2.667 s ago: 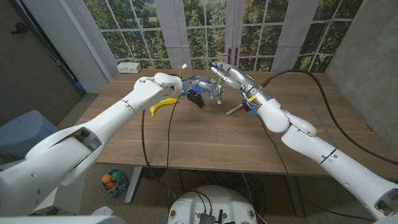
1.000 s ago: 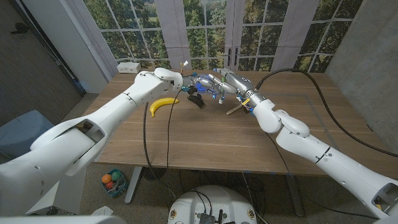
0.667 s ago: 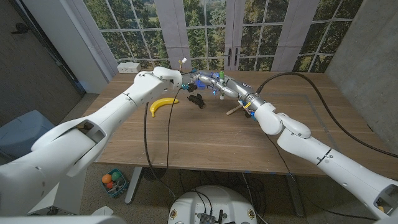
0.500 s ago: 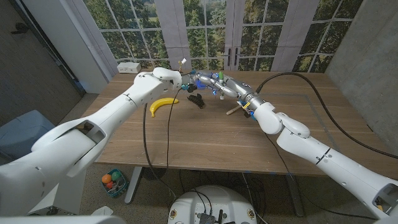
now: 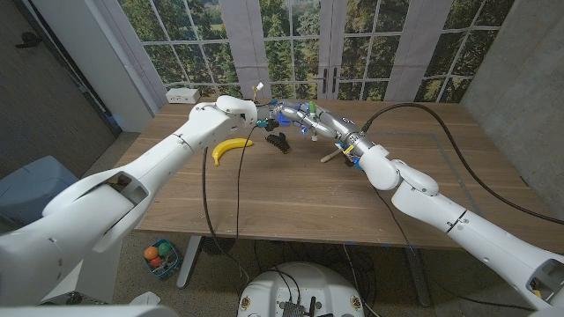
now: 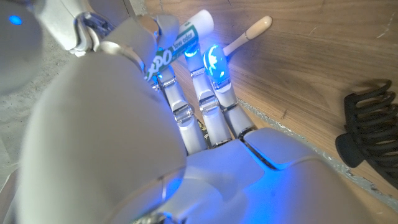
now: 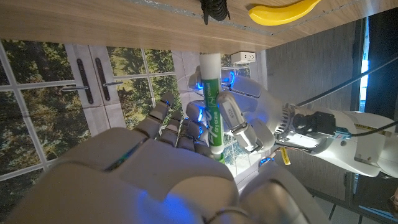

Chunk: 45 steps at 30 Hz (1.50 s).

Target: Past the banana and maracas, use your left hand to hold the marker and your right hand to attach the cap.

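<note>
Holding the marker (image 7: 211, 102) up over the far side of the table (image 5: 291, 194), the left hand (image 7: 249, 118) grips its light, hard, slippery middle, while the right hand (image 7: 177, 140) is near its end, though I cannot tell whether it is pinching the small cap.

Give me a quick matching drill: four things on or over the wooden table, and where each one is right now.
1. yellow curved banana
2. white-barrelled green marker
3. black toothed hair claw clip
4. pale wooden-handled maraca

a. between the two robot hands
b. on the table below the left arm
c. on the table beside the right arm
d. on the table right of the banana

Pairs: 1-b, 2-a, 3-d, 4-c
</note>
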Each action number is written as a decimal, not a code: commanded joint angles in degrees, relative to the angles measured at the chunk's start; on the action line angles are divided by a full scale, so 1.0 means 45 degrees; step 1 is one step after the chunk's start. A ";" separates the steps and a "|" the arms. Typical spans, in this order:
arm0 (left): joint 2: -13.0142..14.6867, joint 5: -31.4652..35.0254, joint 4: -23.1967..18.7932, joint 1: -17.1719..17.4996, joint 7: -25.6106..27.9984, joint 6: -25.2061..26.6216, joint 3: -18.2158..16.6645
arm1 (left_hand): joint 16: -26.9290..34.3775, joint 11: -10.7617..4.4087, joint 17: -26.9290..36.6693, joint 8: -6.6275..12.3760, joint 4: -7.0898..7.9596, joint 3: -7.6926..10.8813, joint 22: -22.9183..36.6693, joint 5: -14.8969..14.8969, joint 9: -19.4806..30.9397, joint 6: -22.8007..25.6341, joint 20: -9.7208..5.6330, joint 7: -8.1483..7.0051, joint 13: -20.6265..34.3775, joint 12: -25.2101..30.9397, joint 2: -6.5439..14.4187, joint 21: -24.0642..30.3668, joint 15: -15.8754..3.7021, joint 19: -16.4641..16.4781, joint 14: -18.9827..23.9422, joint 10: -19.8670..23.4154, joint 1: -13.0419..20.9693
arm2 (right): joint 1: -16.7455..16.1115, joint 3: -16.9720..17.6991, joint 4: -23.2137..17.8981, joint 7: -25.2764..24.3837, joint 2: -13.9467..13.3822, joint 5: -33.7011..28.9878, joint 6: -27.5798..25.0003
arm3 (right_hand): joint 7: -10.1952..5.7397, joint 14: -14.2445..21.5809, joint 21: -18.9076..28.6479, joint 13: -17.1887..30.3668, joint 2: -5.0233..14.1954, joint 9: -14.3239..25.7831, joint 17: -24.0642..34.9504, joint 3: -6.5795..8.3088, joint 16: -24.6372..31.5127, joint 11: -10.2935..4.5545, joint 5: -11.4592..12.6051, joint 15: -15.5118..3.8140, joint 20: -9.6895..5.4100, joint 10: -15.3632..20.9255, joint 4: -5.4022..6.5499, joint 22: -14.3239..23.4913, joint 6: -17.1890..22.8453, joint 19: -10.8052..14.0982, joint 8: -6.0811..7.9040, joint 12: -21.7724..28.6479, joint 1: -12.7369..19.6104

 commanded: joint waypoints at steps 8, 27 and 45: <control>0.0357 0.0602 -0.0594 -0.0444 -0.0280 0.1047 0.0628 | 0.0032 -0.0367 0.2673 -0.0001 0.0601 0.0539 -0.0002 0.0098 0.0078 -0.0012 -0.1503 0.0085 0.0072 0.0125 0.0200 0.0111 -0.3178 -0.0029 0.2946 0.0319 0.0104 | -0.0355 0.0961 0.0009 -0.1433 0.0133 0.0702 0.0485 | 0.0189 0.0061 -0.0118 -0.0101 -0.0381 0.0044 -0.0210 0.0005 -0.0008 0.0263 0.0070 0.0421 0.0229 -0.0250 -0.0474 0.0055 -0.0193 0.0297 0.0047 -0.0015 0.0430; 0.0176 0.1095 -0.0457 -0.0864 -0.0392 0.1580 0.1091 | -0.0036 -0.0366 0.2706 -0.0019 0.0618 0.0482 -0.0008 0.0142 0.0097 -0.0039 -0.1508 0.0117 0.0057 0.0102 0.0224 0.0114 -0.3176 -0.0031 0.2952 0.0300 0.0128 | 0.0400 0.0556 0.0701 -0.0493 0.0303 0.1097 0.2108 | 0.0098 0.0365 -0.0261 -0.0277 -0.0173 0.0057 -0.0533 0.0196 0.0124 0.0168 0.0206 0.0332 -0.0211 -0.0089 -0.0784 0.0085 0.0041 0.0834 0.0198 0.0138 0.0712; -0.0114 0.1210 0.0105 -0.1334 -0.1241 0.1900 0.1572 | -0.0074 -0.0354 0.2750 -0.0055 0.0621 0.0431 -0.0036 0.0173 0.0068 -0.0042 -0.1500 0.0146 0.0080 0.0099 0.0241 0.0102 -0.3177 -0.0016 0.2981 0.0279 0.0167 | 0.1335 -0.0050 0.1465 -0.0466 0.0855 -0.0087 0.2485 | 0.0006 0.0202 -0.0674 -0.0348 0.0270 0.0063 -0.0562 0.0096 0.0138 0.0022 0.0155 0.0154 -0.0281 0.0106 -0.0267 0.0096 0.0260 0.0324 0.0238 0.0204 -0.0034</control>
